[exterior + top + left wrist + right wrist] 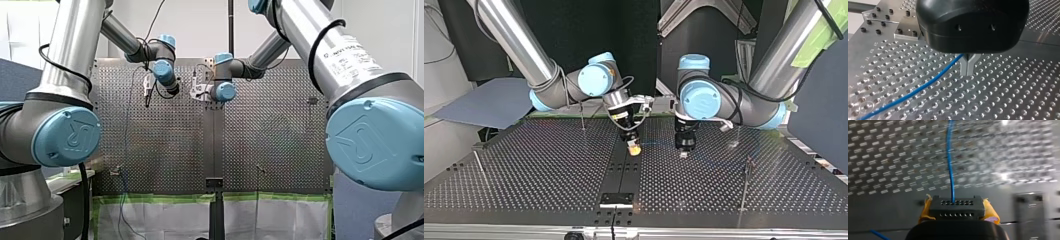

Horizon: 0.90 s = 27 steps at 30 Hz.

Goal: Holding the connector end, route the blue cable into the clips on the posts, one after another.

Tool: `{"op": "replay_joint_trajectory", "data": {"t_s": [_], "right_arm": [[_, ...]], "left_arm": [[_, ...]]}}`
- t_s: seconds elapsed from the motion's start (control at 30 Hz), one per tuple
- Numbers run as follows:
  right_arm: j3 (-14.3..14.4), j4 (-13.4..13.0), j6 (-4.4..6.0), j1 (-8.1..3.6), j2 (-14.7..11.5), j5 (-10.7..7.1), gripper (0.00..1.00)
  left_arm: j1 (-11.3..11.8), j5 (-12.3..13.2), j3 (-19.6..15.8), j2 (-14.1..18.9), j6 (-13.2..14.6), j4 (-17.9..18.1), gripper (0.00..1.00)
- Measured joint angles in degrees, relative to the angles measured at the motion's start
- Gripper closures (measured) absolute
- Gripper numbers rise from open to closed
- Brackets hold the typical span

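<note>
Right gripper (957,203): our yellow pads (991,212) pinch the connector from both sides, one pad on each short end.
Connector (956,208): we see a small black block with two rows of small round holes on the face turned away from the gripper. It sits square between the pads and sticks out just ahead of them.
Blue cable (950,165): a thin, smooth, bright blue strand. It leaves the upper row of holes near the connector's middle and runs straight ahead from the connector, above the perforated table (1010,95).
Left gripper (968,68): black body, with our metal fingers (964,67) pressed together on the cable. They flare apart above the pinch in a Y, close to the table. In the top view this gripper hangs just beside the connector, at the connector's right, and the two do not touch.
Cable past the left gripper: in the left wrist view it comes out from behind the fingers and sweeps away in a long, gentle curve low over the holes.
Centre strip (626,162): the dark band down the table's middle. In the top view the connector hangs over it.
Posts (745,185): thin upright rods. In the top view one stands well apart from the connector at its right, and another stands behind the connector at its left. We cannot make out their clips.
</note>
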Motion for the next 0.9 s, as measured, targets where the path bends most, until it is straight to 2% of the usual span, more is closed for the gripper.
{"op": "replay_joint_trajectory", "data": {"t_s": [0.2,0.37,0.57,0.77,0.9], "right_arm": [[2.7,-0.4,-0.51,-1.22,1.5,0.88,1.00],[3.7,-0.5,-0.69,-2.15,2.0,0.73,1.00],[4.3,-0.6,-1.24,-2.56,3.4,0.84,1.00],[6.9,-2.0,-1.63,-3.09,3.9,1.21,1.00],[8.1,-2.3,-1.99,-3.39,4.0,1.23,1.00]], "left_arm": [[-1.2,-0.9,-0.1,-1.9,-0.1,-0.3,1.00],[-2.6,-2.6,-1.0,-3.2,0.0,-0.4,1.00],[-3.9,-3.5,-3.1,-3.6,-0.5,2.1,1.00],[-5.5,-3.6,-4.9,-5.9,-0.8,3.8,1.00],[-6.8,-3.8,-5.8,-7.2,-1.9,5.9,1.00]]}}
